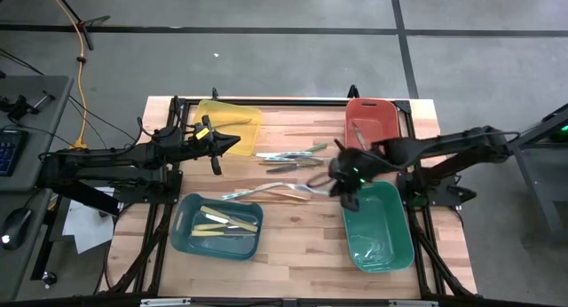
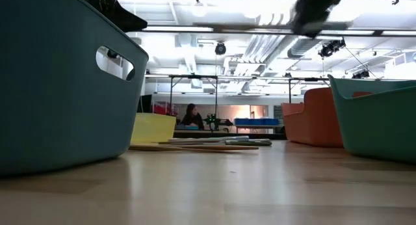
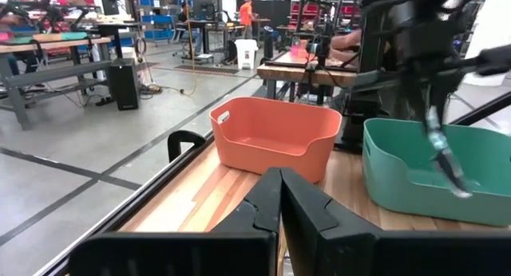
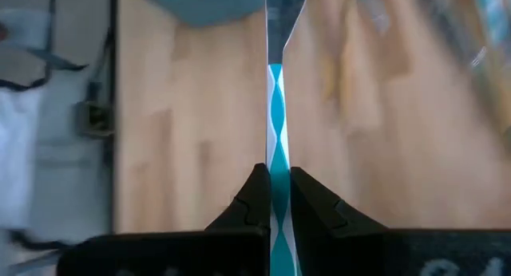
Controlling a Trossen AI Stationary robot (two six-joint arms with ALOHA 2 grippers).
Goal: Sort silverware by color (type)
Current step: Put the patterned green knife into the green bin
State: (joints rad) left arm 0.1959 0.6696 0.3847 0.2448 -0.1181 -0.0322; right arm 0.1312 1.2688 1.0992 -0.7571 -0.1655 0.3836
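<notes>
My right gripper (image 1: 337,179) hangs above the table's middle right, by the far-left corner of the green bin (image 1: 382,225), shut on a teal-patterned utensil (image 4: 276,108). In the left wrist view that utensil (image 3: 444,153) slants down in front of the green bin. More silverware lies flat on the bare wood at mid-table: a loose row (image 1: 293,153) and a crossed pile (image 1: 277,191). Cream-yellow pieces (image 1: 227,221) lie in the blue bin (image 1: 188,238). My left gripper (image 3: 279,203) is shut on nothing, level, by the yellow bin (image 1: 232,117). My right gripper pinches the utensil's teal-and-white handle (image 4: 276,176) between its two fingers (image 4: 254,203). The utensil runs straight on past the fingertips, in line with them, its grey head end (image 4: 281,13) farthest out. The fingers slant down from the table's right side. The utensil is lifted clear of the table.
A red bin (image 1: 373,119) stands at the far right, behind the green one. The blue bin's wall (image 2: 58,88) fills the left of the low view. Bare wood lies open between the blue and green bins along the near edge.
</notes>
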